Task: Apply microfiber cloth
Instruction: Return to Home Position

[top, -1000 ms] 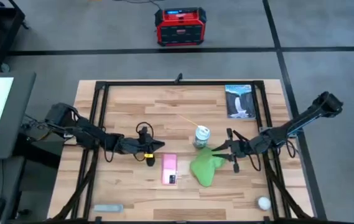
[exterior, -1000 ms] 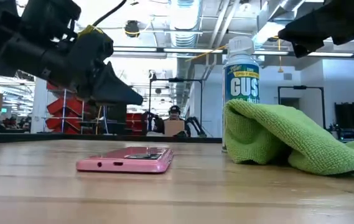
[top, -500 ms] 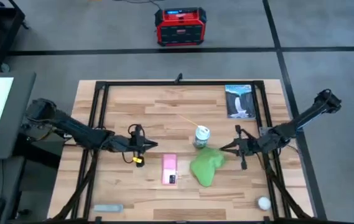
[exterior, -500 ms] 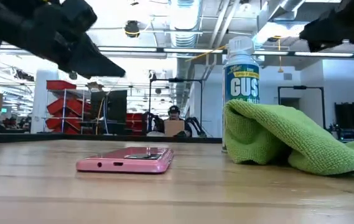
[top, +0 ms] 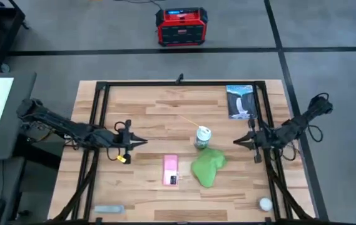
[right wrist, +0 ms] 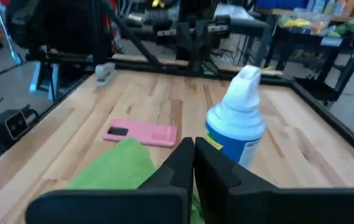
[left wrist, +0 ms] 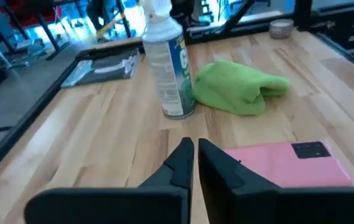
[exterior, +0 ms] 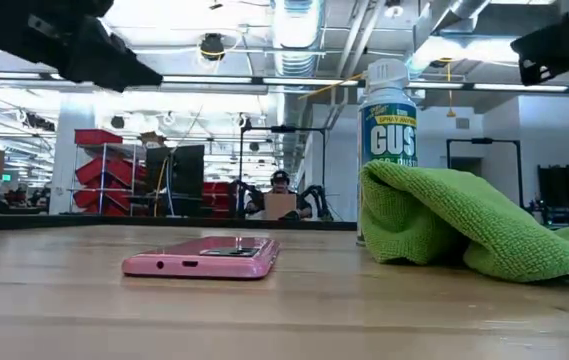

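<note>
left gripper (top: pixel 140 141): aloft, left side, jaws closed | right gripper (top: pixel 236 141): aloft, right side, jaws closed

Two dark slim jointed arms (top: pixel 71 131); black cable loops (top: pixel 111 153); yellow tag (top: pixel 122 158) by left pincer (top: pixel 141 141); tapered black fingers (left wrist: pixel 180 163).

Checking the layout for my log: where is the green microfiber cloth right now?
In the high view, the microfiber cloth lies bunched up right of the pink phone, just below the spray bottle in the picture.
</note>
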Robot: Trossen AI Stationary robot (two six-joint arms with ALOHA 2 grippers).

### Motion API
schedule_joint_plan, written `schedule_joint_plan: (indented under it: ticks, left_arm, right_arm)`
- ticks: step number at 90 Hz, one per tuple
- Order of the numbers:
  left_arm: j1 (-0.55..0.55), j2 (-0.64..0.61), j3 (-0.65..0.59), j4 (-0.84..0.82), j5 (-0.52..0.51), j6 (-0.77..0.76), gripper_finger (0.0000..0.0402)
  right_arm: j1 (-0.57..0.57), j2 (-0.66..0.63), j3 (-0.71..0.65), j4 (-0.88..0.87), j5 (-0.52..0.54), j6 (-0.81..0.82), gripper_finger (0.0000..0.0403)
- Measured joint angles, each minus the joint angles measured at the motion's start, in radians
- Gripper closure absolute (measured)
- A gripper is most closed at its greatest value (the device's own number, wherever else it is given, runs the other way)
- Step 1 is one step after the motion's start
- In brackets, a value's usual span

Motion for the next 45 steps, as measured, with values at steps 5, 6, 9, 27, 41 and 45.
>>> schedule_joint_plan:
  ticks: [5, 6, 9, 27, 41, 45]
  left_arm:
    - [0.0, -0.027, 0.0, -0.018, 0.01, 0.016, 0.0401]
    - [0.001, -0.032, 0.0, -0.021, 0.012, 0.02, 0.0401]
    - [0.001, -0.046, 0.0, -0.026, 0.017, 0.03, 0.0401]
    - [0.017, -0.137, 0.0, -0.098, 0.04, 0.066, 0.0401]
    - [0.094, -0.189, 0.0, -0.123, 0.139, 0.093, 0.0401]
    - [0.127, -0.196, 0.0, -0.123, 0.183, 0.102, 0.0401]
  right_arm:
    - [0.0, -0.049, -0.011, -0.017, -0.003, -0.009, 0.0403]
    - [0.0, -0.059, -0.013, -0.022, -0.005, -0.01, 0.0403]
    - [0.0, -0.089, -0.017, -0.036, -0.005, -0.017, 0.0403]
    - [-0.005, -0.194, -0.025, -0.086, -0.009, -0.041, 0.0403]
    - [-0.034, -0.193, -0.025, -0.064, -0.02, -0.054, 0.0403]
    - [-0.049, -0.196, -0.025, -0.063, -0.033, -0.057, 0.0403]
